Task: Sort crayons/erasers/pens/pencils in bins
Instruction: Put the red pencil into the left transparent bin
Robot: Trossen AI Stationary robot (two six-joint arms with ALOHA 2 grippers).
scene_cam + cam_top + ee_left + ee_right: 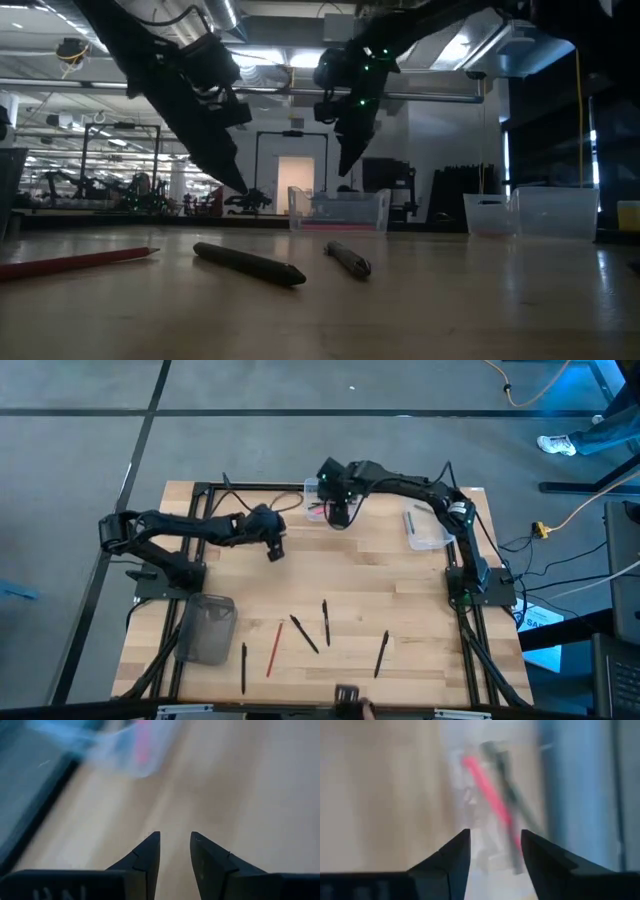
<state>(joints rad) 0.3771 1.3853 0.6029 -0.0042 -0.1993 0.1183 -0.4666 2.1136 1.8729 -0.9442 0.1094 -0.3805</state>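
Right gripper [339,520]: fingers apart, empty, above clear bin [318,500] at table [400,610] far edge | Left gripper [275,553]: fingers slightly apart, empty, left-centre | Clear bin [428,528]: right edge | Dark bin [206,628]: near-left corner | Pens [325,622]: near edge

You have three bins on the counter. The smoky dark grey bin [207,628] sits near the left front corner; you cannot tell what, if anything, is inside. One clear bin [318,500] stands at the far edge near the middle, holding a pink stick [487,790] and two dark pens [509,795] lying across one another. The other clear bin [427,527] sits far right, with a slim grey item inside. Loose along the near side you see a black pen [243,666] beside the grey bin, a red pencil [273,649], two more dark pens [304,634] [326,622] towards the middle, and another dark pen [381,654] further right.
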